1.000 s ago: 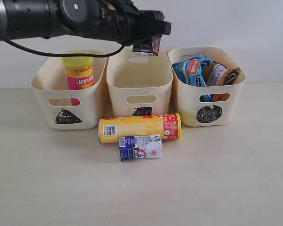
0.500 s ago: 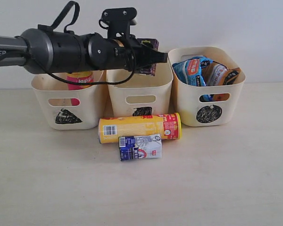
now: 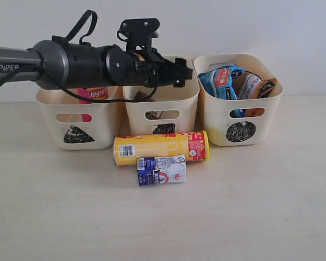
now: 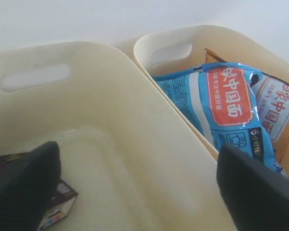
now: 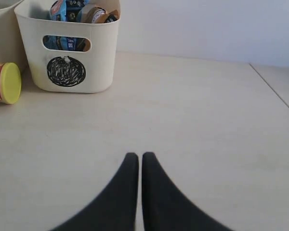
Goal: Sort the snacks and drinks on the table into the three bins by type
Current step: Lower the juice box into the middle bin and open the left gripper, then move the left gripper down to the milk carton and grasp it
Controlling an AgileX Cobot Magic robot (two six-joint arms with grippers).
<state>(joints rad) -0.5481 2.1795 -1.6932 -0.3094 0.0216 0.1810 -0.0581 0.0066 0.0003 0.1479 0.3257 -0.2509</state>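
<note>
Now L pincer (image 4: 135, 149) released over mid bin (image 4: 111, 96); purple carton (image 4: 58, 211) on bin floor under 1 finger.

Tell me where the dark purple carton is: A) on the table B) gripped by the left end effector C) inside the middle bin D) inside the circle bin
C: the dark purple carton lies on the floor of the middle bin, under the open left end effector.

Exterior camera: front-on, mid-distance, squarely facing middle bin (image 3: 186, 109). Left wrist camera: close above it, looking down. Right wrist camera: low over table (image 5: 207, 120), right side, facing circle bin (image 5: 101, 62). All three share circle bin.
</note>
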